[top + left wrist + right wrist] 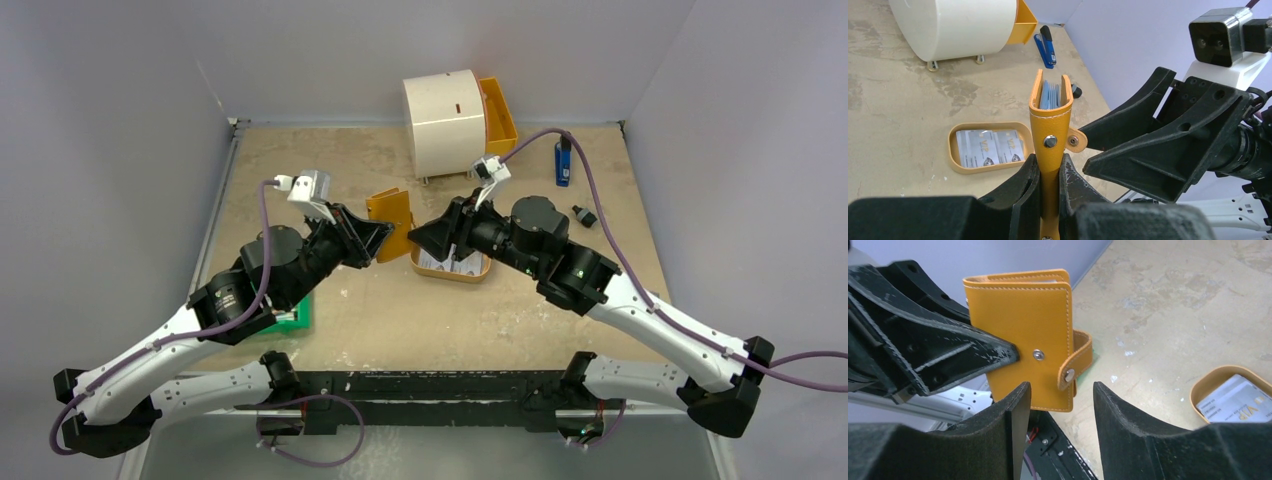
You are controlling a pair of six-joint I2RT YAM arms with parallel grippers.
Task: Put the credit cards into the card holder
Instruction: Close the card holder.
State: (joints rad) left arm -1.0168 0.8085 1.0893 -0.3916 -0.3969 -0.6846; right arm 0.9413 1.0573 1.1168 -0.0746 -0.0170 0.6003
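Centre of the table [400, 320]: the left gripper [1050, 172] is clamped on the left side of a mustard holder [1020, 325] and holds it upright. The right gripper [1060, 395] faces it from the right with jaws apart and nothing between them, its tips just beside the holder's unsnapped strap [1079, 357]. Blue edges [1050, 95] show in the holder's open top, too tightly packed to count. The two cards [990, 147] lie flat, side by side, in an oval tray [954, 150] on the table, just right of and nearer than the holder. Only "VIP" can be read on them. From above, the right gripper covers part of the tray, and the right wrist view cuts the tray off at its edge. A white drum [443, 120] stands at the far side with a blue stapler [563, 160] to its right. A small black item [583, 213] near the stapler is too small to identify. A green object [297, 318] is mostly hidden under the left arm.
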